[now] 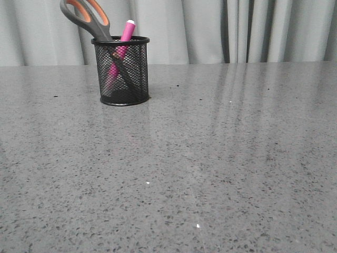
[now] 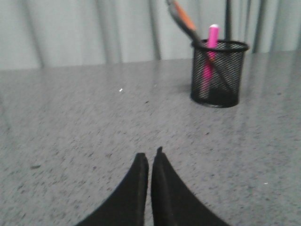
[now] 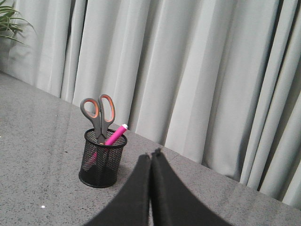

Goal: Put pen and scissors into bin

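The black mesh bin (image 1: 122, 74) stands at the back left of the grey table. The pink pen (image 1: 125, 36) leans inside it, white end up. The scissors (image 1: 87, 16) stand in it blades down, grey-and-orange handles sticking out to the left. The bin also shows in the left wrist view (image 2: 218, 73) with the pen (image 2: 211, 40) and scissors (image 2: 181, 16), and in the right wrist view (image 3: 102, 159) with the pen (image 3: 115, 134) and scissors (image 3: 98, 112). My left gripper (image 2: 149, 154) is shut and empty, well short of the bin. My right gripper (image 3: 153, 154) is shut and empty, away from the bin.
The grey speckled table (image 1: 210, 158) runs back to a pale curtain (image 1: 237, 29). A green plant (image 3: 9, 21) shows at the far corner in the right wrist view. Neither arm shows in the front view.
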Motion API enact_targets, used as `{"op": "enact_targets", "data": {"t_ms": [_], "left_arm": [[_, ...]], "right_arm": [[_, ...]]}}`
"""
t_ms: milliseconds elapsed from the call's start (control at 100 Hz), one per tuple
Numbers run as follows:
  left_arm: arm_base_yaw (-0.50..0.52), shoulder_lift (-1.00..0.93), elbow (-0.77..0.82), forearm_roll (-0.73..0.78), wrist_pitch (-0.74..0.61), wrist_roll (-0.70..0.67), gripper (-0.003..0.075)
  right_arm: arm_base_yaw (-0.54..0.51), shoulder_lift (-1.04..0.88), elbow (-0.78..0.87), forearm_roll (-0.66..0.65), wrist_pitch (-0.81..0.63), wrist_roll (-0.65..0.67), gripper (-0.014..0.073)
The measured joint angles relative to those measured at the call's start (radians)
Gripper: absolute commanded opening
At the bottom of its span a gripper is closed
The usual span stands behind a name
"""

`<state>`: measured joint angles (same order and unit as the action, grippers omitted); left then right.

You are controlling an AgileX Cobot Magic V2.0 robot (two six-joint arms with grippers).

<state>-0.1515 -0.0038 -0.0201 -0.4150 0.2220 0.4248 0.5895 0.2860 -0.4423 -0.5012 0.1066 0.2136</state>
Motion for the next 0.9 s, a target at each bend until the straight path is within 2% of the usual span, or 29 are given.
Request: {"op": "enact_targets", "data": {"t_ms": [70, 140, 200, 380, 900], "left_arm": [[0.04, 0.0, 0.009, 0.114, 0.031, -0.125, -0.001], [0.076, 0.0, 0.02, 0.167, 0.074, -0.177, -0.001], [0.101, 0.0, 0.02, 0.215, 0.118, -0.195, -0.001], [0.135, 0.0, 0.02, 0.338, 0.122, -0.209, -0.001], [0.136, 0.0, 0.02, 0.365, 0.122, -0.209, -0.001]], "right_arm": [[0.0, 0.0, 0.0, 0.0, 0.0, 0.0, -0.0058], [0.0, 0.0, 0.0, 0.0, 0.0, 0.0, -0.0058], [0.0, 0.0, 0.0, 0.0, 0.0, 0.0, -0.0058], [0.0, 0.0, 0.002, -0.001, 0.0, 0.0, -0.0058], [0.0, 0.0, 0.002, -0.001, 0.0, 0.0, -0.0058]]}}
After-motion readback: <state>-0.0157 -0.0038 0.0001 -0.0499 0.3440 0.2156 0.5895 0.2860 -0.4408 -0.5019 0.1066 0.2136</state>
